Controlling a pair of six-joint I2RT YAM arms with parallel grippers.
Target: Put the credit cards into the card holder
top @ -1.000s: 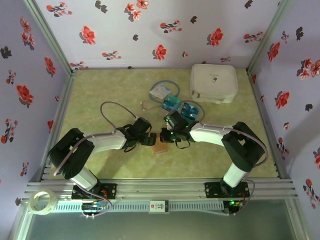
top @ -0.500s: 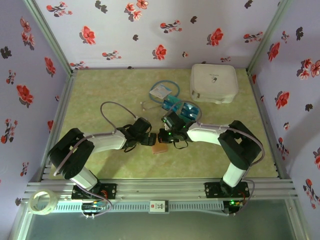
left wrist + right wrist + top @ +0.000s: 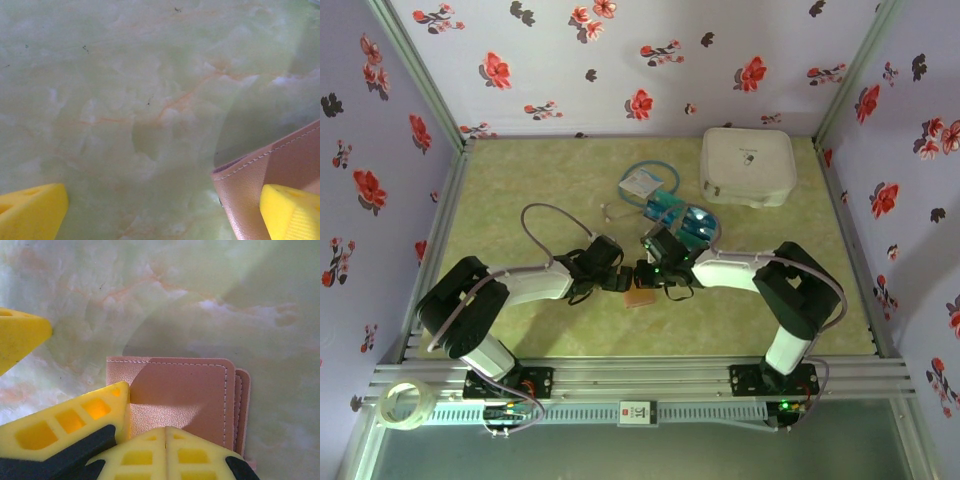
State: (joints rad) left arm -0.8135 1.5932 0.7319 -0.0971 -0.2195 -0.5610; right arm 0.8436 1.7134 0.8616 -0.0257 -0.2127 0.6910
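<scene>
One card holder (image 3: 185, 390) beneath fully closed right gripper (image 3: 166, 432), left gripper (image 3: 162, 200) wide open beside

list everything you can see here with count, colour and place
card holder: 1, reddish-brown, near centre between the grippers
credit cards: several, blue and teal, mid table
packet with tubing: 1, pale blue, behind the cards
zip case: 1, white, far right
tape roll: 1, translucent, near-left rail
table: 1, pale green marbled
left gripper: 1, yellow fingers, open, at the card holder's edge
right gripper: 1, yellow fingers, shut, over the card holder
</scene>
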